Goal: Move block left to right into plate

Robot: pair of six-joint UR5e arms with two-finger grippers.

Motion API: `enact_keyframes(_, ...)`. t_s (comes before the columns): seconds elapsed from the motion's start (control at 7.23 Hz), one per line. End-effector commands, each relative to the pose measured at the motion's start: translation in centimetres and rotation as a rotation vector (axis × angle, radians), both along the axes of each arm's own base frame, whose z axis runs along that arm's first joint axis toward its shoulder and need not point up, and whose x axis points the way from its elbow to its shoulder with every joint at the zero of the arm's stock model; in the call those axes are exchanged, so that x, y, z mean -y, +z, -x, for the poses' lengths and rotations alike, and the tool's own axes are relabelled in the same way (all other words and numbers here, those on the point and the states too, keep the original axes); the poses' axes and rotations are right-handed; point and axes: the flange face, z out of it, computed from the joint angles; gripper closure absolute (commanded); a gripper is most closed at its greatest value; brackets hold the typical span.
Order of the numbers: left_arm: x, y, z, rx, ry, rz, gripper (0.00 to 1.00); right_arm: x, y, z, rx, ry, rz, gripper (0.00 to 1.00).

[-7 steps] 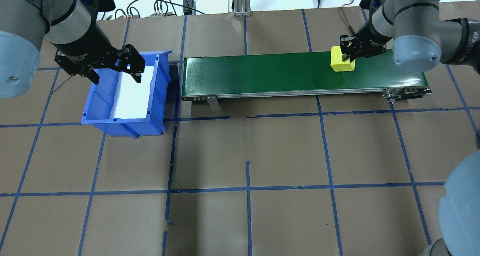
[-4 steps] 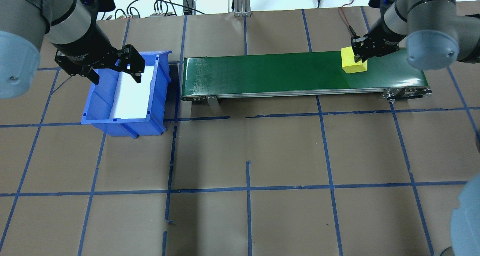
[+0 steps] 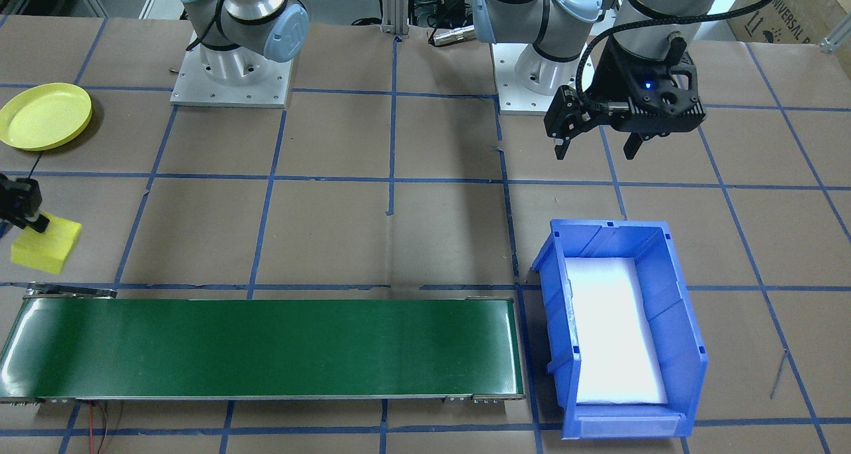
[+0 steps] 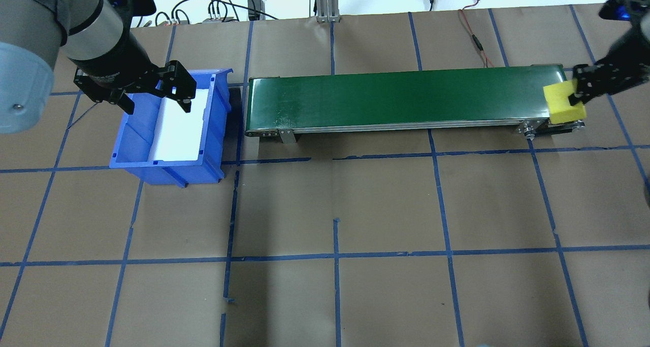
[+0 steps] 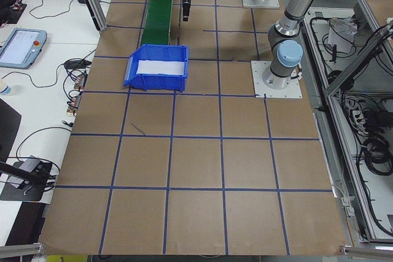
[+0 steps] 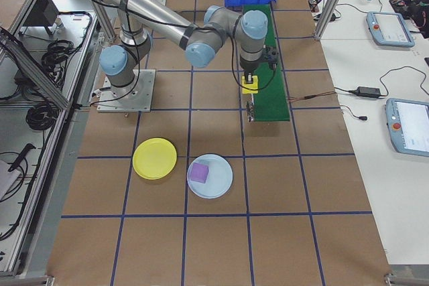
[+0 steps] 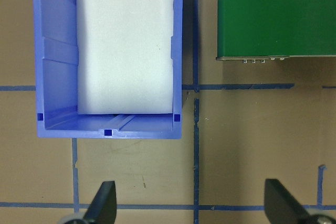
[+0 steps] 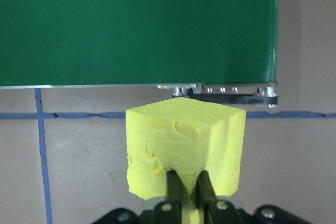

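My right gripper (image 4: 576,95) is shut on the yellow foam block (image 4: 561,105) and holds it in the air just off the right end of the green conveyor belt (image 4: 396,98). In the right wrist view the fingers (image 8: 173,182) pinch the block (image 8: 184,145) at its lower edge. A yellow plate (image 3: 45,115) lies empty nearer the robot's base, and beside it a light blue plate (image 6: 221,184) holds a purple block (image 6: 199,172). My left gripper (image 4: 157,105) hangs open over the blue bin (image 4: 167,166), with nothing in it.
The blue bin (image 3: 625,434) with a white liner stands at the belt's left end. The conveyor (image 3: 259,347) runs along the far side of the table. Brown paper with blue tape lines covers the rest of the table. Cables lie behind the belt.
My right gripper has carried the yellow block rightward along the belt and past its right end. The left arm has stayed still.
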Motion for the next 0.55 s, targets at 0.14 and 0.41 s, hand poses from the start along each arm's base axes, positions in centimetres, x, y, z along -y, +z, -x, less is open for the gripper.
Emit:
enact_keyframes(0.14,0.0,0.0,0.0,0.0,0.0,0.0,0.0,-12.0,-0.5,15.0,0.069,0.021,-0.086,1.0)
enact_keyframes(0.41,0.0,0.0,0.0,0.0,0.0,0.0,0.0,-18.2,-2.3,18.8,0.202,-0.083,-0.14,1.0)
